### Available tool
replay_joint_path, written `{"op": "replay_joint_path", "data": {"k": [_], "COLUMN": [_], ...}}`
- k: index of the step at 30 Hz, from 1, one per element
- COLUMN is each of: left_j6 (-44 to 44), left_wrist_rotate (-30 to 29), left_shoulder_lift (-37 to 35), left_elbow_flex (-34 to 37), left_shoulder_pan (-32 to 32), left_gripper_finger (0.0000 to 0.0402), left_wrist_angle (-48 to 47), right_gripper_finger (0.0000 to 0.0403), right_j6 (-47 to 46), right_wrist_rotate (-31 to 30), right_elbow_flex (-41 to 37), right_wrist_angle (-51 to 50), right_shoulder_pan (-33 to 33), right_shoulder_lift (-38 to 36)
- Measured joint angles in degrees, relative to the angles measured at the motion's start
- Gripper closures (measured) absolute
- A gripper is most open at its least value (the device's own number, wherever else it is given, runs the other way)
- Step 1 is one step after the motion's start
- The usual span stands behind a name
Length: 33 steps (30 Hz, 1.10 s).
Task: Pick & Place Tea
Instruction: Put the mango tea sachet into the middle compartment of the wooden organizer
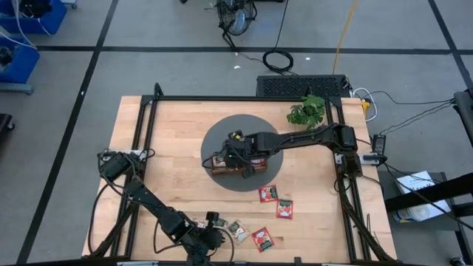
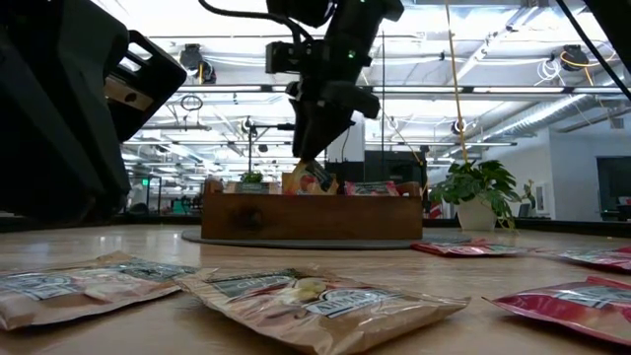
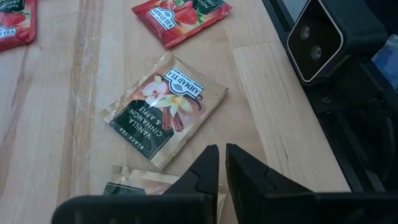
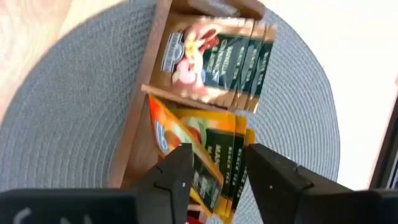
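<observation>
Lying near the front edge, a green sachet [image 3: 165, 109] rested flat on the table [image 1: 310, 222] just ahead of the left gripper [image 3: 221, 163], one corner toward the fingers. Those fingers stood almost together, with only a thin gap, and held nothing. A second sachet [image 3: 134, 180] lay partly under them. The left arm was clearly the nearer one for these. A little farther, three red sachets [image 1: 267, 193] lay loose and apart from each other, and nothing stood between them and either arm.

Farther back, on the grey mat [image 1: 214, 140], stood the tray [image 2: 311, 217]. The right gripper [image 4: 214, 171] hung directly over it with its fingers apart, holding nothing, above the orange sachets [image 4: 205, 155] standing on edge in the middle compartment. More green sachets [image 4: 214, 56] filled the next compartment. A plant [image 1: 307, 111] stood behind, well away.
</observation>
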State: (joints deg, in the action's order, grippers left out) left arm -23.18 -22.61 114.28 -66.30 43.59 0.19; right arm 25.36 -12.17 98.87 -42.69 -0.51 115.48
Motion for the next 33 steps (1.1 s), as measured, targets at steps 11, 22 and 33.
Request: {"op": "replay_joint_path", "data": {"k": [11, 22, 33], "left_j6": [-0.3, -0.7, 0.3], "left_wrist_rotate": [0.0, -2.5, -3.0], "left_shoulder_lift": [0.0, 0.0, 0.0], "left_elbow_flex": [0.0, 0.0, 0.1], "left_shoulder_pan": [0.1, 0.8, -0.2], "left_gripper_finger": [0.0366, 0.0366, 0.0366], "left_wrist_angle": [-0.1, -0.1, -0.1], "right_gripper_finger": [0.0244, 0.0248, 0.0254], "right_j6": [-3.0, -1.1, -4.4], "right_wrist_rotate": [12.5, 31.1, 29.8], "right_elbow_flex": [-2.8, -36.1, -49.2], "right_wrist_angle": [-0.8, 42.7, 59.3], "right_shoulder_pan": [2.9, 9.9, 8.5], "right_shoulder_lift": [-7.7, -27.5, -27.5]}}
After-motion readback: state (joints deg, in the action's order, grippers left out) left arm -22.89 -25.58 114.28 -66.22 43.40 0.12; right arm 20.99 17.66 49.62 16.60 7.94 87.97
